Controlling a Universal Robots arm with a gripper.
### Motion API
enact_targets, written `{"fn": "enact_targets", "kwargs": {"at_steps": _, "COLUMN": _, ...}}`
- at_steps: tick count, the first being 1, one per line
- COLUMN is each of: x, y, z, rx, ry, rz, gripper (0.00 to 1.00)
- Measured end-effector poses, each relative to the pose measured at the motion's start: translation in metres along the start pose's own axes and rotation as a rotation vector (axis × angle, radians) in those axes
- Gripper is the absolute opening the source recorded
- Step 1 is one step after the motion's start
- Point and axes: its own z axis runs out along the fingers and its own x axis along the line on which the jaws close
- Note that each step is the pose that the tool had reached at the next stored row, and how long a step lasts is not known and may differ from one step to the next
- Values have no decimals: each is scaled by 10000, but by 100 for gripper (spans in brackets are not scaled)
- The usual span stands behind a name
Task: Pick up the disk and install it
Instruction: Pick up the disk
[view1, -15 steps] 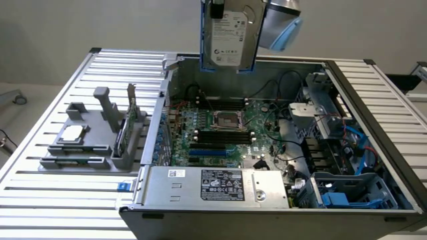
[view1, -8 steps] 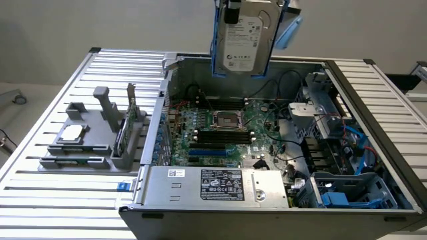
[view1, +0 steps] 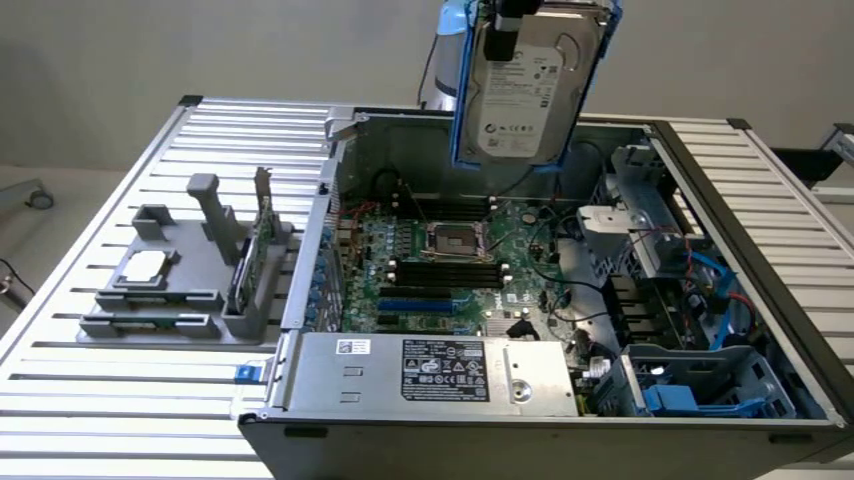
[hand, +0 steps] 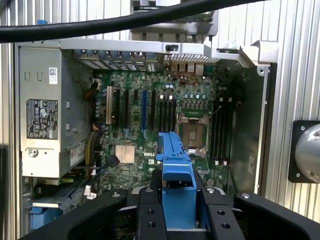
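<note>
Exterior view: tool (view1: 514, 22) clamps disk (view1: 523, 95), jaws partway closed on its top edge. Disk hangs w/ long axis vertical over open PC case (view1: 534, 450); blue drive cage (view1: 701, 385) lies below, twd exterior view's right.

The exterior camera sat high off the slatted table (view1: 107, 400) and looked down at a slant into the open computer case (view1: 467, 450) from its power supply (view1: 427, 370) end, far enough back to take in the whole box. The wrist camera hung much nearer, facing straight down into the case (the blue edge of the disk (hand: 176, 170) crossed its foreground). Both took in the motherboard (view1: 441, 265), the power supply and the disk.
</note>
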Motion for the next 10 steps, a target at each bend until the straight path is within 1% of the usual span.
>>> {"fn": "enact_targets", "kwargs": {"at_steps": 10, "x": 299, "y": -277, "z": -8, "rx": -2, "ry": -1, "rz": 0, "gripper": 33}}
